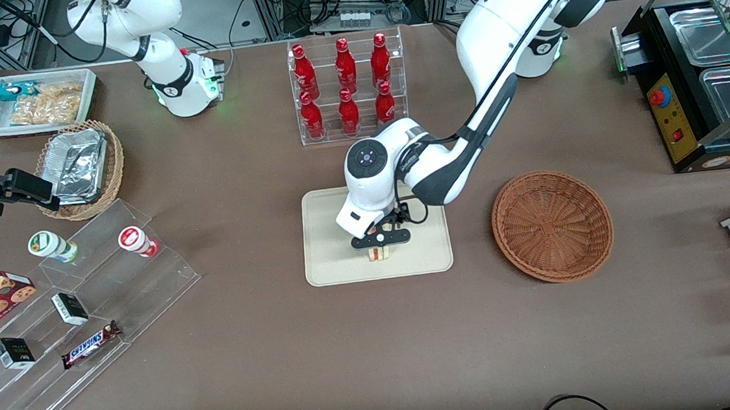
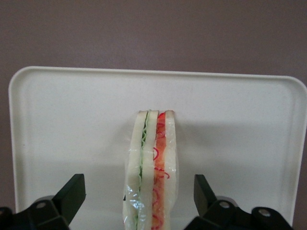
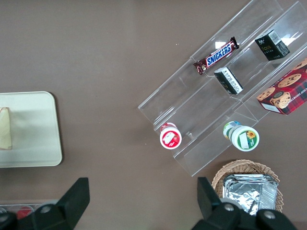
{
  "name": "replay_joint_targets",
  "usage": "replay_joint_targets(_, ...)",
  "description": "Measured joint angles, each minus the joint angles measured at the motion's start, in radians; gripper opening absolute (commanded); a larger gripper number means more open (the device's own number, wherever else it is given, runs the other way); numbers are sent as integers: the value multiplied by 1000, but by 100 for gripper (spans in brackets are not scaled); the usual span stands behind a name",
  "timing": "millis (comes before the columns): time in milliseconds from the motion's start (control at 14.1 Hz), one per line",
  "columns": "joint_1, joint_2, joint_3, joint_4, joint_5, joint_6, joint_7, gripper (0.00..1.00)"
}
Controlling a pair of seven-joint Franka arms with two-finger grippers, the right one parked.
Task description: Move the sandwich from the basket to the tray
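Standing on its edge on the tray (image 2: pixel 57 124), the sandwich (image 2: pixel 152 172) lay between your hand's (image 1: pixel 381 241) spread fingers (image 2: pixel 72 194), clear of both, its long axis running straight away from the wrist, so you could lift off, the basket (image 1: pixel 552 225) sitting empty.

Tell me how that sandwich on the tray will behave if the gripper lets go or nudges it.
The sandwich stands on a narrow edge on the tray, so it may well tip over if nudged. Its clear wrap looks smooth, possibly slippery. The bread probably squashes easily. The gripper is open, its fingers apart from the sandwich.
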State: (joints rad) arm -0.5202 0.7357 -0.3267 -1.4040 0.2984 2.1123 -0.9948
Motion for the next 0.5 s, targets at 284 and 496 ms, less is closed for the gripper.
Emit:
replay_joint_targets(284, 14, -130, 18, 7, -24, -154, -4, 100)
replay_joint_targets(496, 58, -233, 55, 8, -65, -236, 2, 100)
